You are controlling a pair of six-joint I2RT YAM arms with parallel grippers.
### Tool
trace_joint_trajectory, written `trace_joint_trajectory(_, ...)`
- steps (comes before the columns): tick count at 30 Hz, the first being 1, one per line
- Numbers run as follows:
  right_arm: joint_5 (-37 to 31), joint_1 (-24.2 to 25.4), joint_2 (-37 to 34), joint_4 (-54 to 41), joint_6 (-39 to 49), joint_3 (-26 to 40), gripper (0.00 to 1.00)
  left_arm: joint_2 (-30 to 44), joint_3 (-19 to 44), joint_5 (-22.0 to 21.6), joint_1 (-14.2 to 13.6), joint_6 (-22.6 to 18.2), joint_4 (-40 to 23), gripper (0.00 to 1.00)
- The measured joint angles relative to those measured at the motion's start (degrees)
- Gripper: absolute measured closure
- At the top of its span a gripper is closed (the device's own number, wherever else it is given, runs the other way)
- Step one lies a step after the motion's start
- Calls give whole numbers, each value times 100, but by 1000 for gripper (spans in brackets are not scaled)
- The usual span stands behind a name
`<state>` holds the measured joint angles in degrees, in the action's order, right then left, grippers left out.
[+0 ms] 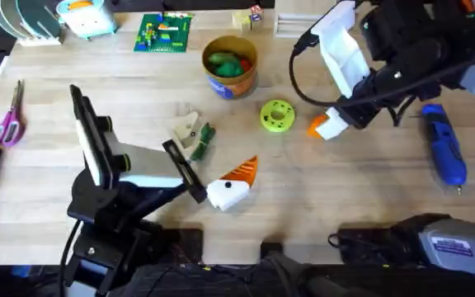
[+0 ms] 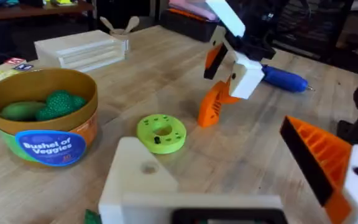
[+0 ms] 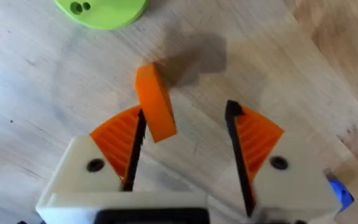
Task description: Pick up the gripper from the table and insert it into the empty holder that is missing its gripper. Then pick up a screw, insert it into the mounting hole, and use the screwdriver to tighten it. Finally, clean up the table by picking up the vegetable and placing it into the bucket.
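The orange wedge-shaped gripper (image 3: 155, 102) stands tilted on the table (image 1: 328, 198), leaning against one orange pad of my right gripper (image 3: 186, 112), which is open around it. In the left wrist view the same wedge (image 2: 214, 106) sits under the right gripper (image 2: 238, 71). My left gripper (image 1: 236, 183) is open low over the table's front middle. One of its fingers is the bare white holder (image 2: 143, 177); the other carries an orange ribbed pad (image 2: 319, 158). The blue screwdriver (image 1: 445, 144) lies at the right. The dark green vegetable (image 1: 207, 137) lies left of centre. The bucket (image 1: 231, 64) stands at the back.
A lime-green disc (image 1: 277, 115) lies between bucket and right gripper. My left gripper's bare white holder is beside the vegetable. Pink scissors (image 1: 7, 120) lie far left; a green brick plate (image 1: 163, 31) and small blocks (image 1: 247, 18) sit at the back edge. The bucket holds green toy vegetables.
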<state>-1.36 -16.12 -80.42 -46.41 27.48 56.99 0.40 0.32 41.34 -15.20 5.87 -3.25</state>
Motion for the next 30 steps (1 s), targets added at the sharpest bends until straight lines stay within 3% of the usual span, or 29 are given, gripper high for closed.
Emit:
trace_joint_trajectory(6, 153, 0, 0, 1, 2, 0, 390, 0, 0, 0, 0, 4, 0, 8)
trace_joint_trajectory(12, 309, 0, 0, -7, 3, 0, 719, 0, 0, 0, 0, 4, 0, 8)
trace_joint_trajectory(15, 375, 0, 0, -17, 9, 0, 955, 0, 0, 0, 0, 4, 0, 8)
trace_joint_trajectory(16, 378, 0, 2, -12, 3, 2, 982, 0, 0, 0, 0, 4, 0, 8)
trace_joint_trajectory(23, 403, -11, 238, -530, -85, 240, 988, 0, 0, 0, 0, 5, 0, 8)
trace_joint_trajectory(30, 779, 137, 1441, -550, -572, 796, 990, 0, 0, 0, 0, 11, 0, 9)
